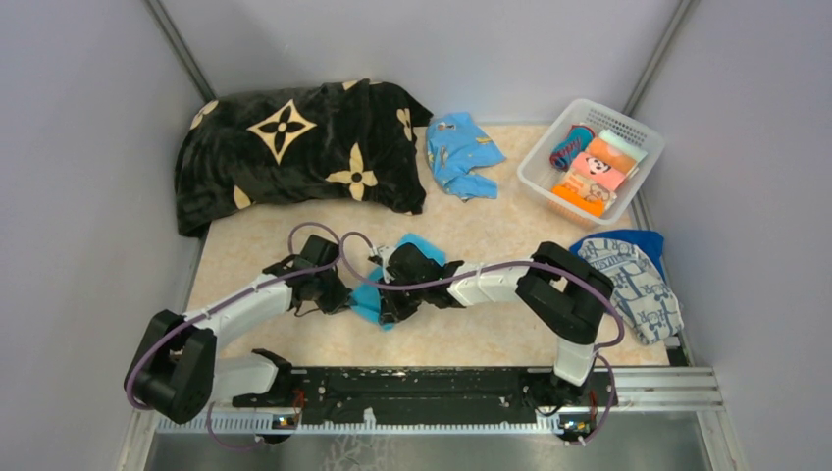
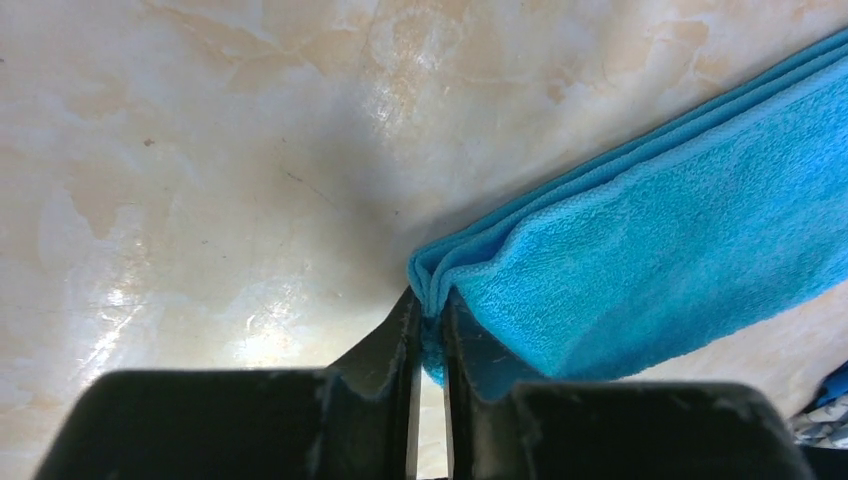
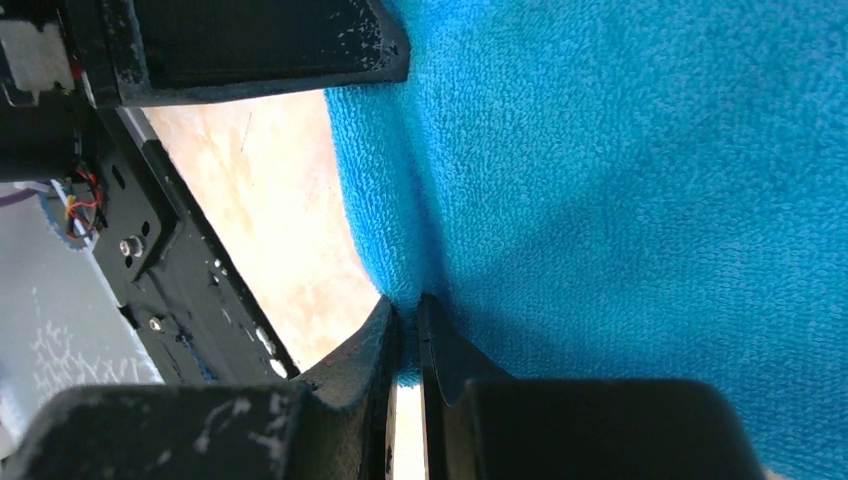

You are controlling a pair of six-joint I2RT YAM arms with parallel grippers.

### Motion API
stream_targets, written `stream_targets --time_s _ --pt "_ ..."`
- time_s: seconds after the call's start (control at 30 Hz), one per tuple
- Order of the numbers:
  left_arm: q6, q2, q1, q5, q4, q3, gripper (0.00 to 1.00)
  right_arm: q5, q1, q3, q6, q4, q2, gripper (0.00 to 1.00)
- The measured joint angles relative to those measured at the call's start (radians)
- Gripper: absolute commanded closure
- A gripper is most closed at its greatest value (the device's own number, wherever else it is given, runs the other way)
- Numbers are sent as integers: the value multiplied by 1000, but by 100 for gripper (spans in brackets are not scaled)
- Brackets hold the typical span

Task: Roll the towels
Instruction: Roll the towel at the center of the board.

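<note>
Left gripper: clenched on a folded corner of the turquoise towel, with the layered edges pinched between the fingers; sits low over the table.
Right gripper: clenched on another edge of the same towel, with terry bunched at the fingertips; works just beside the left gripper.
Turquoise towel: lies near the middle of the table, between and partly under the two grippers; folded in layers, with no roll visible yet.
Printed towel: lies heaped at the right edge, well apart from both grippers; unrolled and untouched.
Blue towel: peeks out from under the printed towel on its far side; mostly hidden, and looks unrolled as far as can be seen.
Blanket: bunched at the far left; likely not one of the towels to roll.
Pale-blue cloth: crumpled at the back, between blanket and basket.
Basket: stands at the far right and holds coloured cloth pieces, one striped piece seemingly rolled; too small to tell more.
Step in hand: probably either straightening the turquoise towel before rolling or starting its first turn; cannot tell which.
Done: none of the three towels appears finished, judging by how they lie.
Left: roll the turquoise towel, then flatten and roll the printed one and the blue one; very early in the task.
</note>
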Motion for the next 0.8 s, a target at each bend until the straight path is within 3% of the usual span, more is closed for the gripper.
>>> stream_targets --time_s 0.2,0.3,0.43,0.8 --pt "29 -5 0 -25 -20 17 44 -104 -49 -50 53 78 0 91" --pt "58 -43 0 -46 -34 19 31 -179 -83 -91 96 125 0 91" --pt "76 -119 1 -52 -55 18 26 -279 -127 -127 166 203 8 91" --pt "116 -276 3 -48 -185 0 24 -457 -223 -188 378 442 104 91"
